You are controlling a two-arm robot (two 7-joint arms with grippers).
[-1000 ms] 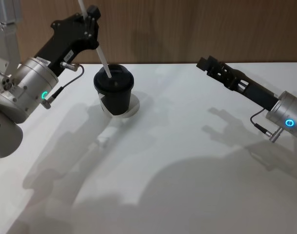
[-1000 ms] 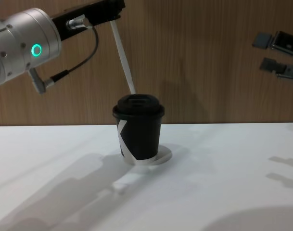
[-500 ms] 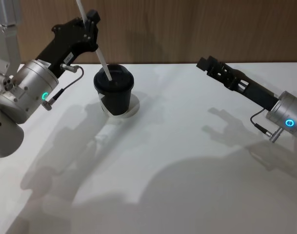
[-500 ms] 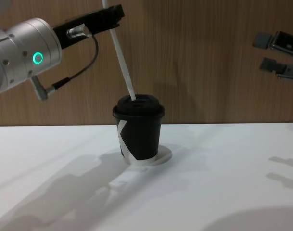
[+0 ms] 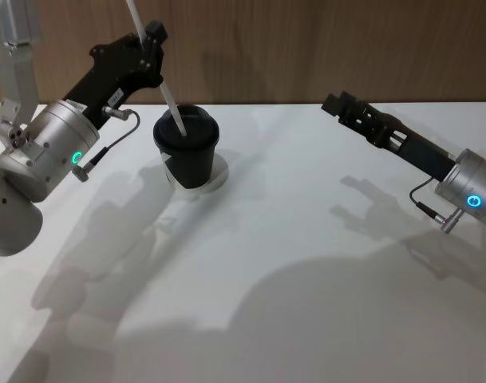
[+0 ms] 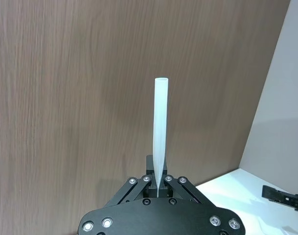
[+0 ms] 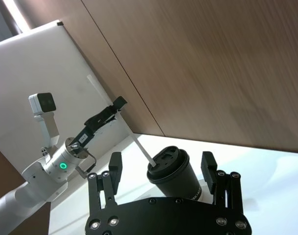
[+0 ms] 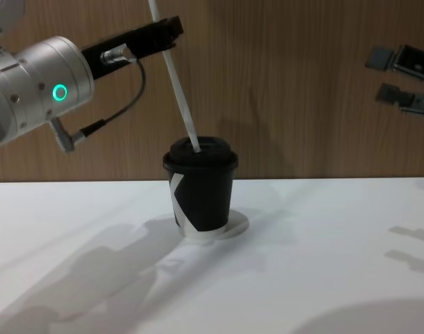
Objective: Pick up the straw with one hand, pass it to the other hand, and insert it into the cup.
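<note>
While the left pincer [image 5: 152,49] pinched the thin white straw [image 5: 157,73] between its black fingers, the tube slanted down to the matte black lid of the paper cup [image 5: 187,148], its tip seemingly just inside the lid's opening. That cup stood near the far edge of the smooth white surface [image 5: 306,263]. Toward the right edge, the right pincer [image 5: 335,104] hovered with fingers spread, empty.
</note>
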